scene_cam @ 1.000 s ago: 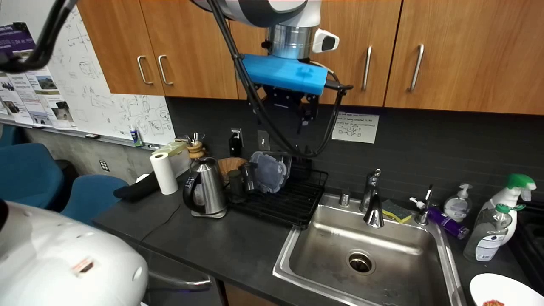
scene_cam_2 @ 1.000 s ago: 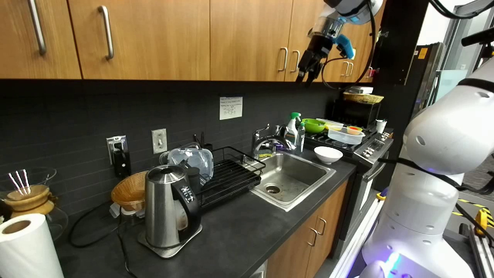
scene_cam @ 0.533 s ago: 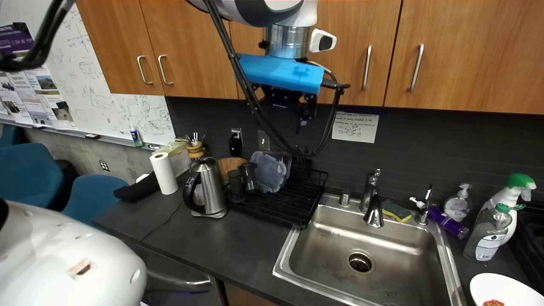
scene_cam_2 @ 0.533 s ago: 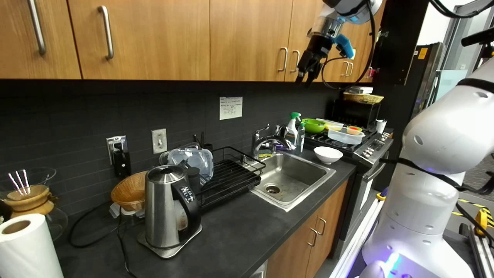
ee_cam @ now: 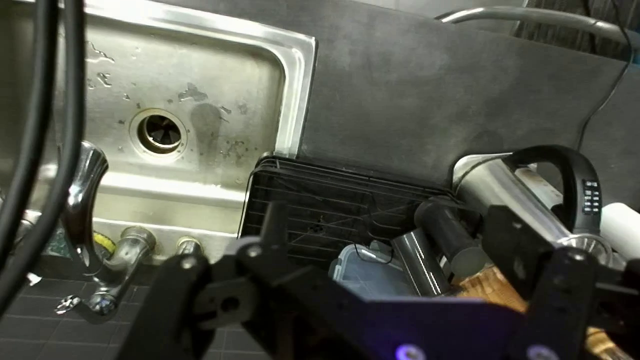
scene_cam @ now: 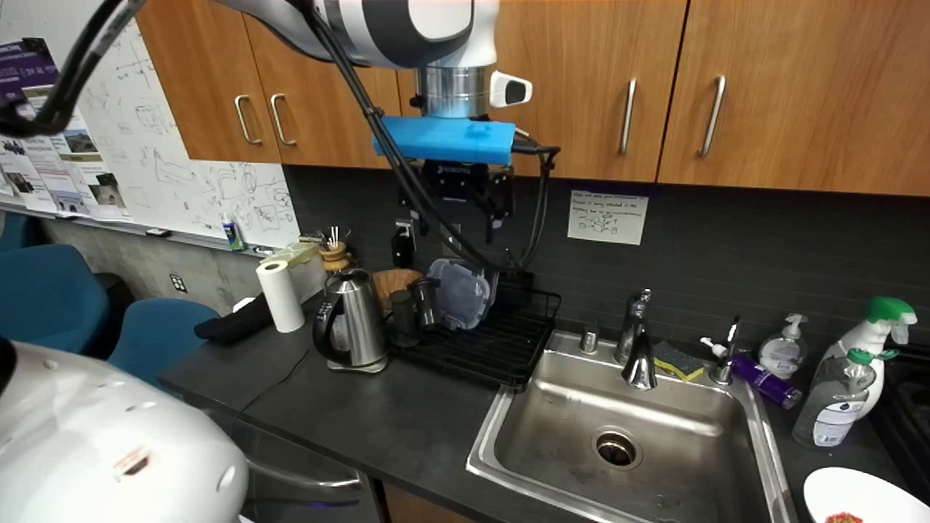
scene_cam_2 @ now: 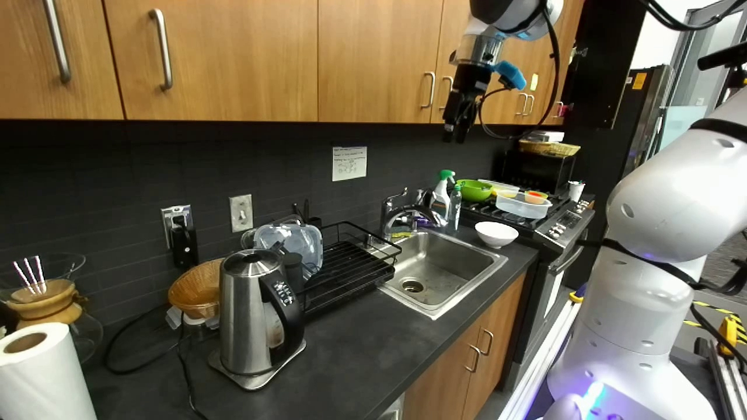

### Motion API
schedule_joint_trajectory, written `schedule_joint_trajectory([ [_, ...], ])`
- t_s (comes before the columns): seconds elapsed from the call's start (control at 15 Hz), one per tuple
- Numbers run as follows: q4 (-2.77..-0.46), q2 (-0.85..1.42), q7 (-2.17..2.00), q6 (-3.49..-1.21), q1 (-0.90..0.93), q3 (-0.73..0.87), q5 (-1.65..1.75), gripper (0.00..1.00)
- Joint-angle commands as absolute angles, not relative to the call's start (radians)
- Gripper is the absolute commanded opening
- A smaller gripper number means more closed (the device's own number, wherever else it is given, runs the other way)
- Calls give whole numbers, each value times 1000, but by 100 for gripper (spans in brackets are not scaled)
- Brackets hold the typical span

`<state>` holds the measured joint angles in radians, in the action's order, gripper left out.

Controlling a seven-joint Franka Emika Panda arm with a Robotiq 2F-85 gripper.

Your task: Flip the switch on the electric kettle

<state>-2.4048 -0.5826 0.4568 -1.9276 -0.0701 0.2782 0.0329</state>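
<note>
Kettle (scene_cam_2: pixel 250 318) is seen diagonally below the end effector (scene_cam_2: pixel 454 138), fingers (ee_cam: pixel 506 245) parted; handle buttons (scene_cam_2: pixel 284 293) are best reached slowly, pressed lightly.

Steel electric kettle (scene_cam_2: pixel 242 321), upright on base (scene_cam_2: pixel 257 382), black handle (scene_cam_2: pixel 290 315), lid (scene_cam_2: pixel 252 262) seemingly closed

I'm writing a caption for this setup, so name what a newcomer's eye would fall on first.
Probably the bright blue piece on the robot arm, hanging in front of the wooden cabinets in an exterior view. The shiny electric kettle likely comes next, upright beside the black dish rack. Then the steel sink, set into the dark counter on the rack's far side from the kettle.
</note>
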Motion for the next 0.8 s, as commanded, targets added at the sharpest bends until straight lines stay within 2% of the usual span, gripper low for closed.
schedule_joint_trajectory([
  [0.0, -2438, -603, 430, -1937, -88, 233, 89, 100],
  [0.73, -2489, -575, 397, -1995, -60, 122, 249, 100],
])
